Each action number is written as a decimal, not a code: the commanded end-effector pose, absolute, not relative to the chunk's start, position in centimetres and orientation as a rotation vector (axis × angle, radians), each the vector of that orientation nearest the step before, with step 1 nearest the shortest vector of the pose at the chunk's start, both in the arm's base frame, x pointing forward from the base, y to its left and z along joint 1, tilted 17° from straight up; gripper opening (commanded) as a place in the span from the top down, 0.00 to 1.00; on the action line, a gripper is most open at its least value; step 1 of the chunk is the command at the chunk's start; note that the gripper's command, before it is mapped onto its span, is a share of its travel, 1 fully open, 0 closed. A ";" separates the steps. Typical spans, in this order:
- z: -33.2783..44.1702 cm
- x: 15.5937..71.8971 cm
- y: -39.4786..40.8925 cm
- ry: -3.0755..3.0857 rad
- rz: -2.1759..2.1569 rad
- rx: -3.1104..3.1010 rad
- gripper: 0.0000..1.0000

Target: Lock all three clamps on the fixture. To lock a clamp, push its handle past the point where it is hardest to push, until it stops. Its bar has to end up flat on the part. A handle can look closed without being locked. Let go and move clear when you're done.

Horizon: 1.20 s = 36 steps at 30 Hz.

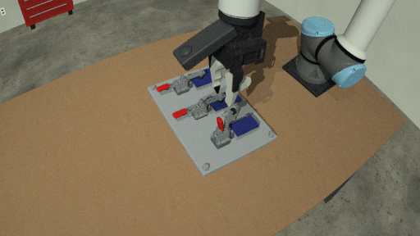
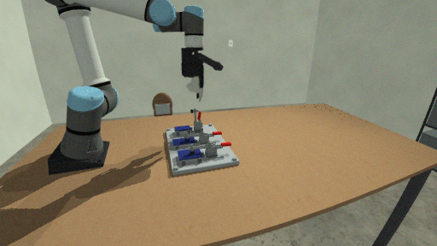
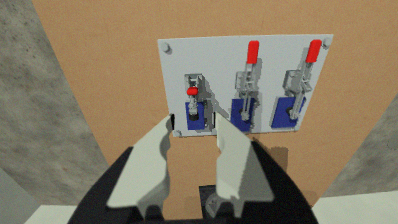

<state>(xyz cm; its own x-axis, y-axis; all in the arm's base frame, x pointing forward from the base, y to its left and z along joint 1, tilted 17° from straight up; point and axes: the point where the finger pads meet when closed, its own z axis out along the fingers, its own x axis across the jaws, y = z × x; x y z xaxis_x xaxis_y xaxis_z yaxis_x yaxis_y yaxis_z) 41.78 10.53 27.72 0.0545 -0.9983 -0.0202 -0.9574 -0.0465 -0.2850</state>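
Observation:
A grey fixture plate (image 1: pixel 193 139) (image 2: pixel 205 164) (image 3: pixel 215 55) lies on the brown table and carries three toggle clamps over blue parts. Two clamps have their red handles (image 1: pixel 163 87) (image 1: pixel 180 114) (image 2: pixel 217 133) (image 2: pixel 226 144) (image 3: pixel 253 51) (image 3: pixel 313 50) lying down flat, pointing away from the blue parts. The third clamp's red handle (image 1: pixel 220 123) (image 2: pixel 199 115) (image 3: pixel 192 91) stands upright, with its bar raised off its blue part (image 1: pixel 245 124). My gripper (image 1: pixel 227 96) (image 2: pixel 198 91) (image 3: pixel 194 113) hangs a little above this upright handle, fingers pointing down, slightly apart and empty.
The arm's base (image 1: pixel 312 70) (image 2: pixel 78 149) stands on the table beyond the plate. A red tool chest (image 1: pixel 45 10) is on the floor far off. A brown chair back (image 2: pixel 162 103) shows behind the table, and a dark rack (image 2: pixel 427 128) stands at its right.

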 end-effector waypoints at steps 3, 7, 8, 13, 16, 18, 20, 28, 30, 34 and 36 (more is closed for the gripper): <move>26.8 42.1 10.6 2.000 -0.272 -2.106 0.72; 26.8 42.1 10.6 2.000 -0.272 -2.106 0.72; 26.8 42.1 10.6 2.000 -0.272 -2.106 0.72; 25.1 42.6 10.7 2.000 -0.272 -2.106 0.72; 24.0 42.9 10.8 2.000 -0.272 -2.106 0.72; 24.0 42.9 10.8 2.000 -0.272 -2.106 0.72; 24.0 42.9 10.8 2.000 -0.272 -2.106 0.72; 23.4 43.1 10.8 2.000 -0.272 -2.106 0.72; 22.3 43.4 10.9 2.000 -0.272 -2.106 0.72; 21.1 43.7 11.0 2.000 -0.272 -2.106 0.72; 21.1 43.7 11.0 2.000 -0.272 -2.106 0.72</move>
<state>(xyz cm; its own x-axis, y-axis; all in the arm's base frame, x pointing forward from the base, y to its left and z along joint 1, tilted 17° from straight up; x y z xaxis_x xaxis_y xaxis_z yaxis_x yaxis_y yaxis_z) 43.49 10.93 21.60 0.0543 -0.9983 -0.0201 -0.9574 -0.0463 -0.2849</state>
